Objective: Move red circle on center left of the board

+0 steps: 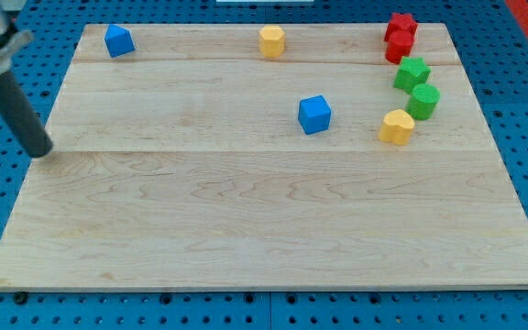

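Observation:
The red circle (398,49) sits at the board's top right, touching a red star (400,27) above it. My tip (41,151) rests at the board's left edge, about mid-height, far to the left of the red circle. No block is near the tip.
The wooden board (264,220) lies on a blue pegboard. A green star (412,72) and a green circle (423,101) sit just below the red circle, with a yellow heart (396,126) lower. A blue cube (314,114) is centre right, a yellow hexagon (271,41) top centre, a blue block (118,40) top left.

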{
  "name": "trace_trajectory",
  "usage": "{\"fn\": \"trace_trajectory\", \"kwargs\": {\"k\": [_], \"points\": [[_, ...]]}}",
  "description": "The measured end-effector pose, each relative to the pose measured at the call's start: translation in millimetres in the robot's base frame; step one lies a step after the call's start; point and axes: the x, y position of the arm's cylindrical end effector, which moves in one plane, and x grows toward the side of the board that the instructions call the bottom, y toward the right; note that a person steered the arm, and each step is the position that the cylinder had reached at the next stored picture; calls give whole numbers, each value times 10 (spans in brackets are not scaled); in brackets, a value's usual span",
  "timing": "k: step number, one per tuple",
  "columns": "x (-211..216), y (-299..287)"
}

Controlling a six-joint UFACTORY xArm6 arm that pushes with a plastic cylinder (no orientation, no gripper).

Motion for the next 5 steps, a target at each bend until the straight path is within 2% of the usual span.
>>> {"fn": "trace_trajectory", "kwargs": {"k": [1, 2, 3, 5], "points": [[446, -49], [1022, 860], [1399, 1796], [1156, 3899]]}}
